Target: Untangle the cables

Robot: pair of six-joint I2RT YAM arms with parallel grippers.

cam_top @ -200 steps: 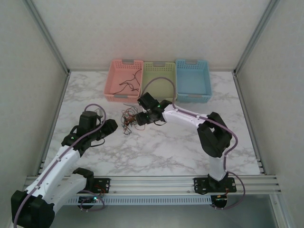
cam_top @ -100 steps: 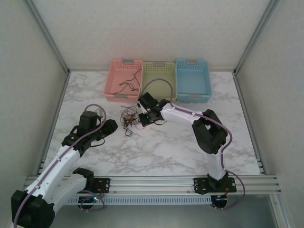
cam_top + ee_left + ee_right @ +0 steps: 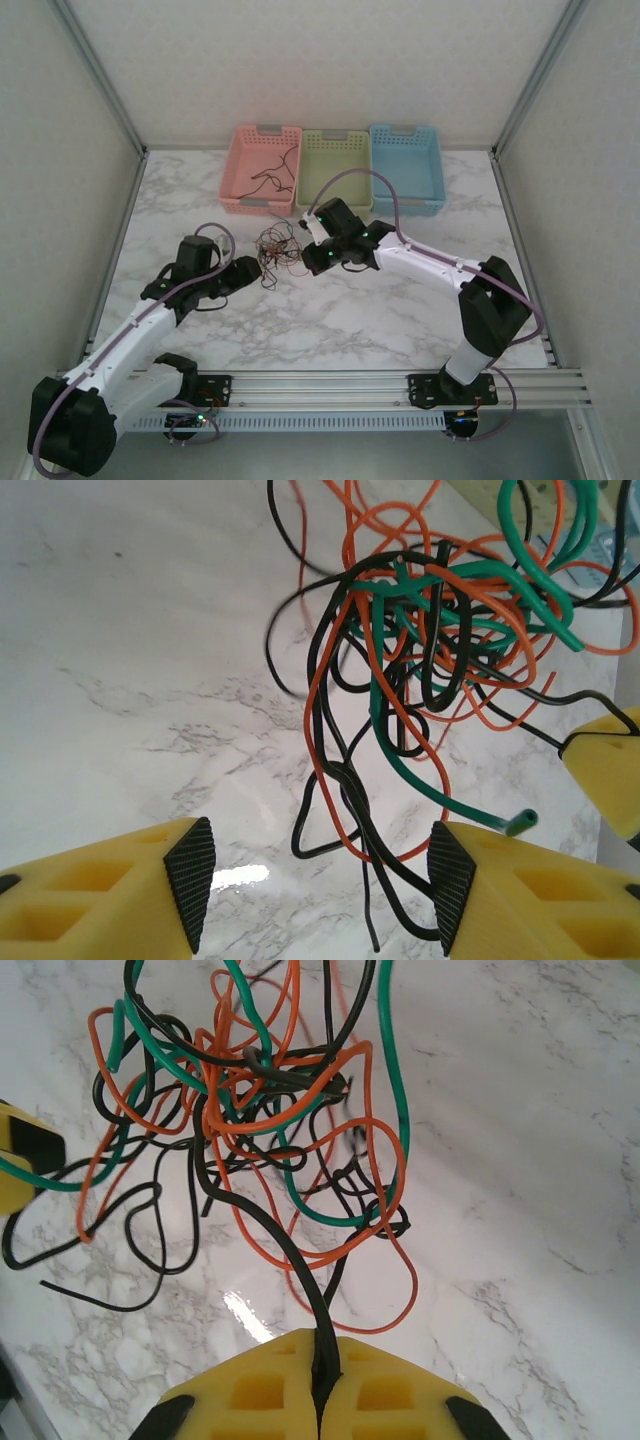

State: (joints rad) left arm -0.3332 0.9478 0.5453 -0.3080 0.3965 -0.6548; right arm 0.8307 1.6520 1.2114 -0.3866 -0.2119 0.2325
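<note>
Top: cables (image 3: 278,245) lie knotted on table (image 3: 380,310), just in front of pink basket (image 3: 240,170).
Left wrist: left gripper (image 3: 320,880) is open, with loose black and orange strands between its pads. Best to clamp one strand low.
Right wrist: right gripper (image 3: 322,1360) is pinched tight on black cable (image 3: 262,1225). I'd pull apart slowly, sideways, watching for snags.

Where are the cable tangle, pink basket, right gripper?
cable tangle (image 3: 275,247): top external view, knot's middle.
pink basket (image 3: 233,170): top external view, left wall.
right gripper (image 3: 322,1355): right wrist view, between its shut fingertips.
</note>
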